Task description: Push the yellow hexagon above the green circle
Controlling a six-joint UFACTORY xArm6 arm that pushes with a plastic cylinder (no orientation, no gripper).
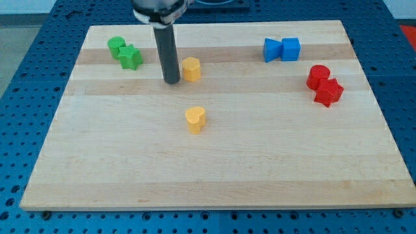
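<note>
The yellow hexagon sits on the wooden board near the view's top, left of centre. My tip rests on the board just left of the hexagon, very close to it or touching it. The green circle lies at the view's top left, with a green star touching its lower right side. The hexagon is well to the right of the green circle and slightly lower in the view.
A yellow heart lies below the hexagon near the board's middle. Two blue blocks sit at the top right. A red circle and a red block sit at the right.
</note>
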